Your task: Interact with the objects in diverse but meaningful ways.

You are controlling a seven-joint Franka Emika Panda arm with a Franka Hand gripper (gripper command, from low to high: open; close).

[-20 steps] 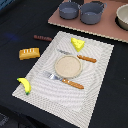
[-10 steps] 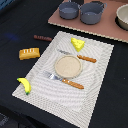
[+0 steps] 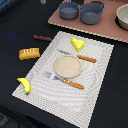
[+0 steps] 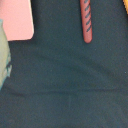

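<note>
While no writing shows, sausage (image 4: pixel 86 21) on dark cloth (image 4: pixel 65 80), cheese wedge (image 3: pixel 77 44) on placemat (image 3: pixel 100 75), gripper open

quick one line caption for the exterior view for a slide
Place mat set with plate, fork and knife; toy cheese wedge on it.

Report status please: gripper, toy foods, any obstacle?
Gripper open. Sausage free on dark cloth, off the mat. Cheese on mat, bun off it, banana at mat edge. Nothing blocking the sausage.
</note>
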